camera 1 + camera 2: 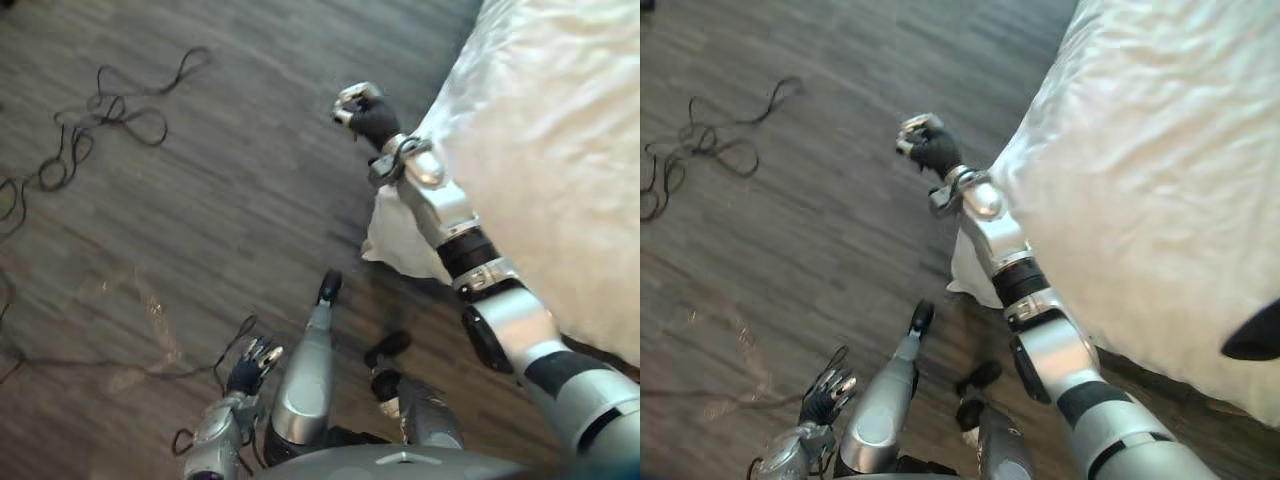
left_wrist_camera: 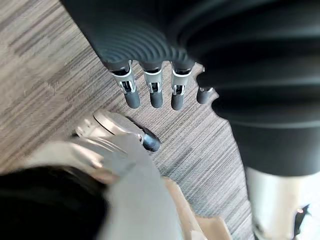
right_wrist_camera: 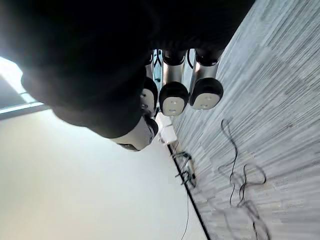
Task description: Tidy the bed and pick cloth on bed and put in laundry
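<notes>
Now my right hand (image 1: 362,110), clenched empty at upper centre, should open before reaching right onto the bed (image 1: 560,150).

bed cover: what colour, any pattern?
The bed cover is plain white with soft wrinkles and no pattern. It shows best in the right eye view.

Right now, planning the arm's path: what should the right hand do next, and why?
Probably swing the right hand toward the white bedding and open it: it is curled, empty, over the floor beside the bed's edge. The left hand hangs low, open.
</notes>
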You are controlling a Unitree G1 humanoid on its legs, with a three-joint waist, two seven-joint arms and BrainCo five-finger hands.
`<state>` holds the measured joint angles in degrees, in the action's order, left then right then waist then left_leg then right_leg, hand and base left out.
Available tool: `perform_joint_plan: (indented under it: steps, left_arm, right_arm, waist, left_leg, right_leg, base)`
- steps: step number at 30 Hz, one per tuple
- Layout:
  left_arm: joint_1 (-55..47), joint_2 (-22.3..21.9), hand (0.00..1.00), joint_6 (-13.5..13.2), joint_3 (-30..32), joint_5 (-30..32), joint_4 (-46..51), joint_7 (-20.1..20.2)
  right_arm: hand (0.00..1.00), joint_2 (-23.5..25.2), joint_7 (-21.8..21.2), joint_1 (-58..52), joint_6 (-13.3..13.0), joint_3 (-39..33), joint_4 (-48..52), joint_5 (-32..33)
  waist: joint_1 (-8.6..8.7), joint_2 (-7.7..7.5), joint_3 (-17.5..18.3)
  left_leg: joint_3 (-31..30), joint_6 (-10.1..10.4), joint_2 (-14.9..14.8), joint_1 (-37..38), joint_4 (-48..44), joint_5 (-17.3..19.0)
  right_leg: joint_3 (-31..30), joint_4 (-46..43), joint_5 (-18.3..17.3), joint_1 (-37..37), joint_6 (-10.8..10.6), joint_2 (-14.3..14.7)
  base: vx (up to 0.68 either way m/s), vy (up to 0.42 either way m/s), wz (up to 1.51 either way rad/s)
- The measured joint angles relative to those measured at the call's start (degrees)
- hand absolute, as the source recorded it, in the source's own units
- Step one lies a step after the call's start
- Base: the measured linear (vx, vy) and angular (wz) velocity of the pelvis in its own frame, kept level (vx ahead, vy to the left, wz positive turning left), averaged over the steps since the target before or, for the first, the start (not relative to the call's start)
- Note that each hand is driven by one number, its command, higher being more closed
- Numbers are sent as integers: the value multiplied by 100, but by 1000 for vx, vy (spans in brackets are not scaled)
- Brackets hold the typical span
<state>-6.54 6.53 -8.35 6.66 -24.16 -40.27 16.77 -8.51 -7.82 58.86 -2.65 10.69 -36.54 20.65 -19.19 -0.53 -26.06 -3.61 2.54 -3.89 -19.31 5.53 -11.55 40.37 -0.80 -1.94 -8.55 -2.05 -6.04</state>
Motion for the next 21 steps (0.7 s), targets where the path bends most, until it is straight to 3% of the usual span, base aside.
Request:
perform_joint_plan:
  steps: [2,8,11,16,19,21]
  left_arm:
    - [151,-26,0,-113,-35,-43,33,118]
    - [923,-300,0,-506,-271,-352,-79,330]
    - [1229,-475,0,-631,-243,-394,-212,283]
    - [1595,-1005,0,-694,21,-681,-181,268]
    - [1605,-1053,0,-679,256,-699,-315,36]
    - [1590,-1068,0,-684,369,-812,-364,9]
  right_arm:
    - [100,-207,245,22,-70,-164,-71,9]
    - [100,-824,1089,273,-282,-757,-177,74]
    - [100,-691,1277,276,-220,-761,-167,361]
    - [100,-226,1317,-125,251,-688,-172,747]
    - [100,320,1291,-1117,283,-443,-218,1319]
    - [100,661,1003,-1859,-32,-283,-54,1614]
  waist:
    - [-30,82,-50]
    - [-61,571,-304]
    - [-66,583,-307]
    - [48,597,-304]
    - [370,563,-305]
    - [565,528,-292]
  left_leg:
    - [-16,-15,18,-190,-2,-36]
    - [93,13,-13,-980,-3,-206]
    - [356,15,27,-1189,-23,-212]
    - [646,39,106,-1496,-194,-191]
    - [859,36,87,-1566,-403,-79]
    - [1008,26,82,-1528,-577,53]
  right_leg:
    - [24,-41,1,-182,-2,-27]
    - [-105,-795,-192,-1315,73,-267]
    - [-378,-1498,-471,-1920,104,-561]
    - [-691,-2366,-876,-2637,183,-918]
    - [-873,-2525,-907,-2759,208,-954]
    - [-1008,-2538,-904,-2735,211,-963]
  base:
    - [54,30,13]
    - [-2,22,-12]
    - [-7,11,-30]
    - [-26,-26,-11]
    - [-18,-17,-17]
    - [-7,-5,-33]
